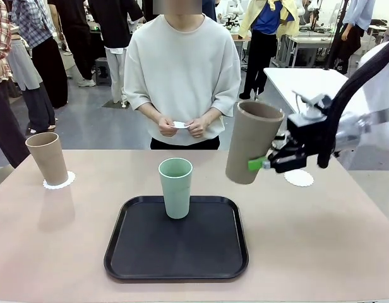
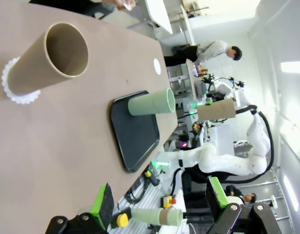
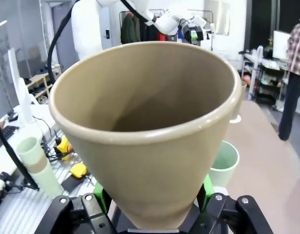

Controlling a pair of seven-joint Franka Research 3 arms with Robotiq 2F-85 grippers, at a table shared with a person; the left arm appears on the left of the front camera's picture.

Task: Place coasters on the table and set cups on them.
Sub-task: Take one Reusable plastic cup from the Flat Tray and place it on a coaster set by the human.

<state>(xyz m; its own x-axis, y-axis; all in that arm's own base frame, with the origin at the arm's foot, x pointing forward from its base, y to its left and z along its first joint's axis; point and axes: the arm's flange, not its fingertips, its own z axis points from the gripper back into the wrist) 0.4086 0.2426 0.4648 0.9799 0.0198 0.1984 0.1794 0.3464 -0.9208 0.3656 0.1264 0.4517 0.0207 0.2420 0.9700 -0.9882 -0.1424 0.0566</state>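
Three cups were counted: two tan-brown and one mint green. One tan-brown cup [image 1: 48,158] stood at the left of the front view, the other tan-brown cup [image 1: 251,142] was in the right half, and the mint green cup [image 1: 175,186] was at centre. Two coasters lay on the one table [image 1: 321,240]: one coaster [image 1: 59,184] at the left, a second coaster [image 1: 299,178] at the right. A small white piece [image 1: 180,124], upper centre, was too small to identify. There was one black tray [image 1: 137,252], lower centre. Two grippers showed: the right gripper [image 1: 264,164] and the left gripper [image 2: 158,192]. One person [image 1: 182,69] stood at top centre.
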